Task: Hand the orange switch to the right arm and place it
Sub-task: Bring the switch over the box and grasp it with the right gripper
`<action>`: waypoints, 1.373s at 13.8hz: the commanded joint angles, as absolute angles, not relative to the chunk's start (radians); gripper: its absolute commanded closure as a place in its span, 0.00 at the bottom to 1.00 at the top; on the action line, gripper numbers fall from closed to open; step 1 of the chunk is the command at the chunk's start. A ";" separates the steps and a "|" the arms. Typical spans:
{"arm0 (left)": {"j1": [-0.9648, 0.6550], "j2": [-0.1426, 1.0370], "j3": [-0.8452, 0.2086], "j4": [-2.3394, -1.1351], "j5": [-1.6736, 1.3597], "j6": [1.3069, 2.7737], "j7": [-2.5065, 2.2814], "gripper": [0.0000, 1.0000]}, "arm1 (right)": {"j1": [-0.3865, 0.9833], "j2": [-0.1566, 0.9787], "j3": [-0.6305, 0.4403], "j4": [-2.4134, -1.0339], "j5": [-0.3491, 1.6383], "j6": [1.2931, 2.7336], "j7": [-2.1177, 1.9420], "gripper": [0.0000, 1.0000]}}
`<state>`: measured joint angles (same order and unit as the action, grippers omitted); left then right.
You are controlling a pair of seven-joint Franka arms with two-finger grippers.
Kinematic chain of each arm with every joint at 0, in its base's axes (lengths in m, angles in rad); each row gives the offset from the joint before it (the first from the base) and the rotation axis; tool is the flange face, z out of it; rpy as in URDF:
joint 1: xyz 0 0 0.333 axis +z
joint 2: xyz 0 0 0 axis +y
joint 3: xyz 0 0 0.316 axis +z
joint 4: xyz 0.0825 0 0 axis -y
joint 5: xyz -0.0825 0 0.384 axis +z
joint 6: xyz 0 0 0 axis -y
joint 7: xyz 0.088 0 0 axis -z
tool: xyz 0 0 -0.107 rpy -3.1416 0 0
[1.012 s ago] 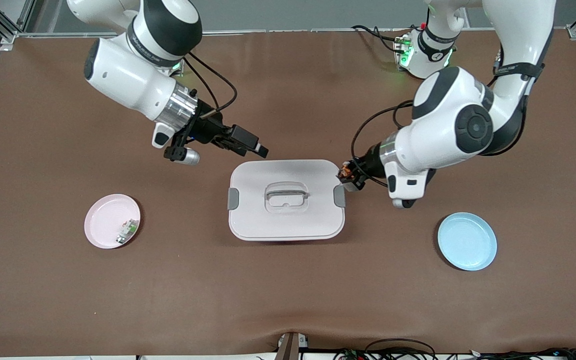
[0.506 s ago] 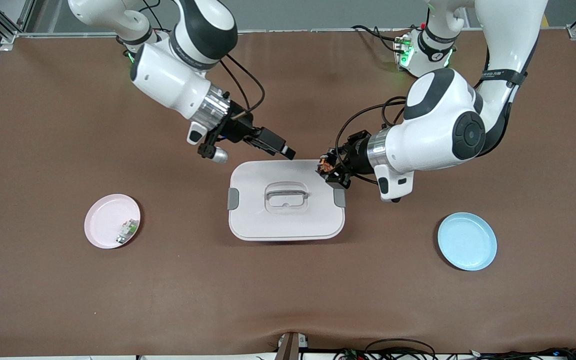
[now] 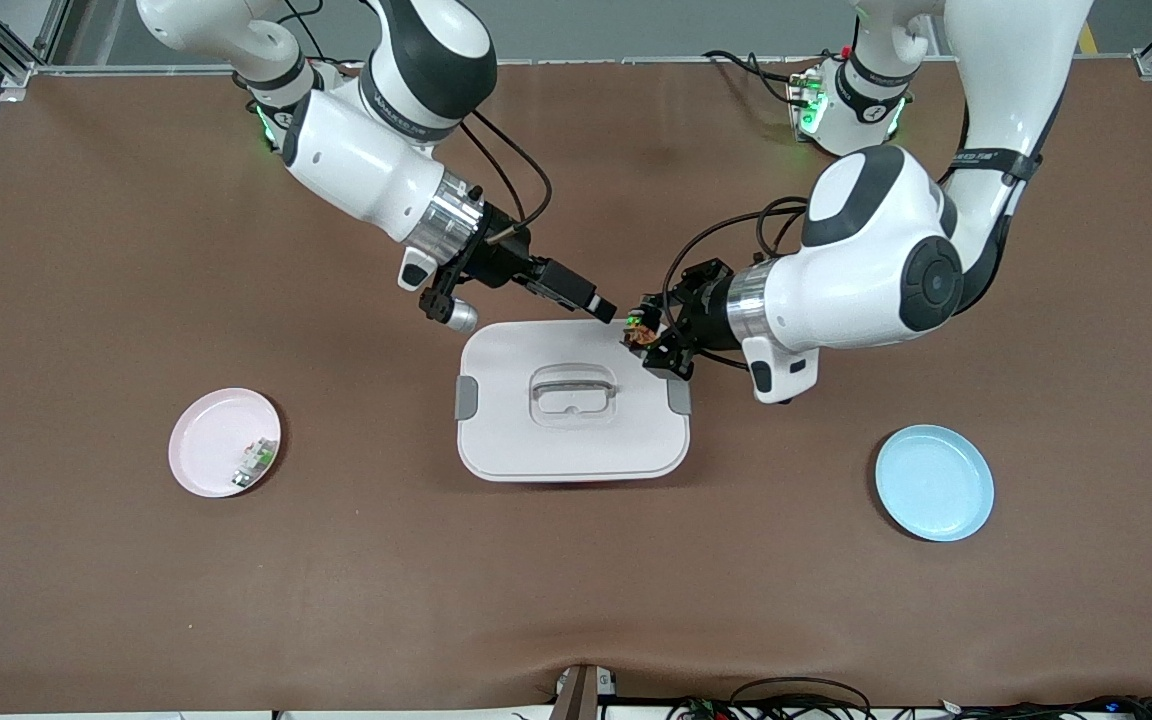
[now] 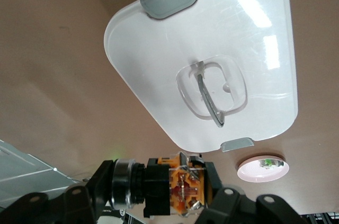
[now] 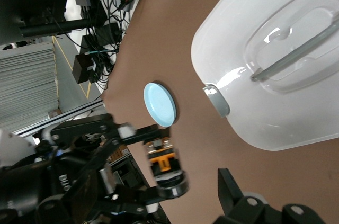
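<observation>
My left pincer point(image 3: 648, 338) clamps the small black-bodied orange switch point(image 3: 641, 333) over the white lidded plastic box's point(image 3: 572, 440) 1 o'clock corner. My right pincer point(image 3: 604, 310), spread wide, hangs just beside it. Open brown counter point(image 3: 576, 580) surrounds the box; the switch's small green light glows.

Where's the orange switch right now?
The left gripper is shut on the orange switch, up in the air over the edge of the white lidded box, with the open right gripper close beside it.
</observation>
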<state>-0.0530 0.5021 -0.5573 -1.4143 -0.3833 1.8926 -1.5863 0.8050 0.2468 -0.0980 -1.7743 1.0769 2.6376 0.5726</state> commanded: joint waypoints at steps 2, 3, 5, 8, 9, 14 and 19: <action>-0.071 0.528 -0.560 -1.376 -0.399 1.899 -1.644 1.00 | 0.821 0.302 -0.106 -1.688 1.089 2.626 0.584 0.00; -0.071 0.526 -0.560 -1.374 -0.399 1.899 -1.646 1.00 | 0.830 0.313 -0.106 -1.686 1.080 2.625 0.578 0.00; -0.071 0.525 -0.561 -1.368 -0.400 1.899 -1.661 1.00 | 0.839 0.330 -0.106 -1.687 1.034 2.619 0.575 0.00; -0.071 0.523 -0.561 -1.362 -0.419 1.899 -1.661 1.00 | 0.845 0.342 -0.106 -1.689 0.988 2.600 0.575 0.00; -0.071 0.522 -0.561 -1.361 -0.422 1.899 -1.663 1.00 | 0.848 0.344 -0.106 -1.689 0.986 2.600 0.575 0.00; -0.072 0.522 -0.561 -1.361 -0.431 1.899 -1.661 1.00 | 0.854 0.362 -0.106 -1.668 0.950 2.600 0.574 0.00; -0.072 0.522 -0.561 -1.361 -0.431 1.899 -1.661 1.00 | 0.848 0.379 -0.106 -1.635 0.925 2.600 0.577 0.00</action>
<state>-0.0666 0.5184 -0.5593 -1.3777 -0.4151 1.9009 -1.6449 0.8472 0.3555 -0.0993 -1.6764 0.9371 2.6078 0.5707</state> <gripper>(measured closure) 0.278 0.000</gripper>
